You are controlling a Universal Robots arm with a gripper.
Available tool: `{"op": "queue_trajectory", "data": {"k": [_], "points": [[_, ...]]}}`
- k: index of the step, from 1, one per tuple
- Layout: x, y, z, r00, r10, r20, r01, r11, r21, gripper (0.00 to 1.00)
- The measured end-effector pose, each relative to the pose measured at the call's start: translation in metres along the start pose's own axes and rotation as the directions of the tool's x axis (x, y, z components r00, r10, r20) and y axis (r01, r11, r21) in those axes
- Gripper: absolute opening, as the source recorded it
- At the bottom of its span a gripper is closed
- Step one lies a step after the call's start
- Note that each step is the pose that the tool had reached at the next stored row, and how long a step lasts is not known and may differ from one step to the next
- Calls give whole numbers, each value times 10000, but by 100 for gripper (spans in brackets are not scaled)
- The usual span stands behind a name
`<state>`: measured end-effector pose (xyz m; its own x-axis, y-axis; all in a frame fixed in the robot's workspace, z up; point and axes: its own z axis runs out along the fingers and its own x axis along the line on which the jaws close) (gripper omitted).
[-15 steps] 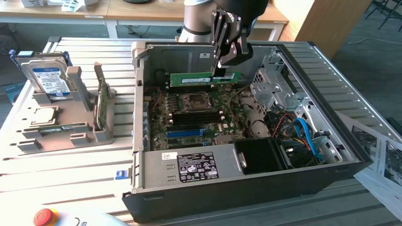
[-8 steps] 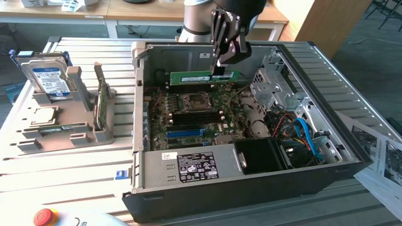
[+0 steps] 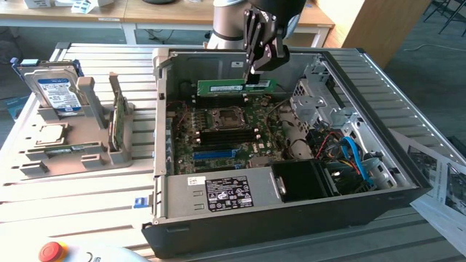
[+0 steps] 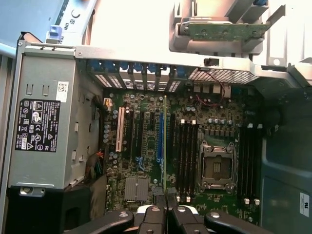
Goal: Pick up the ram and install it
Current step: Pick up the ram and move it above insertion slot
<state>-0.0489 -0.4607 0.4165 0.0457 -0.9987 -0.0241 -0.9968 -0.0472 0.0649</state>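
While clamped in the claw [image 3: 256, 83], ram [image 3: 222, 87], long thin green stick, whitish-labelled, held level

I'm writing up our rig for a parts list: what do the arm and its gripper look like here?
The arm is a rounded, pale silver-grey tube. The gripper is black, with a blocky body and two jointed linkage fingers. In the wrist view, pale round pivot pins sit at the joints, and the fingers end in narrow black tips.
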Motion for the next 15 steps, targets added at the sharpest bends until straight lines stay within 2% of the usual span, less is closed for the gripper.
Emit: {"op": "queue_trajectory", "data": {"k": [15], "points": [[-191,-31,23,10000,2,-1,-2,10000,0,12]]}}
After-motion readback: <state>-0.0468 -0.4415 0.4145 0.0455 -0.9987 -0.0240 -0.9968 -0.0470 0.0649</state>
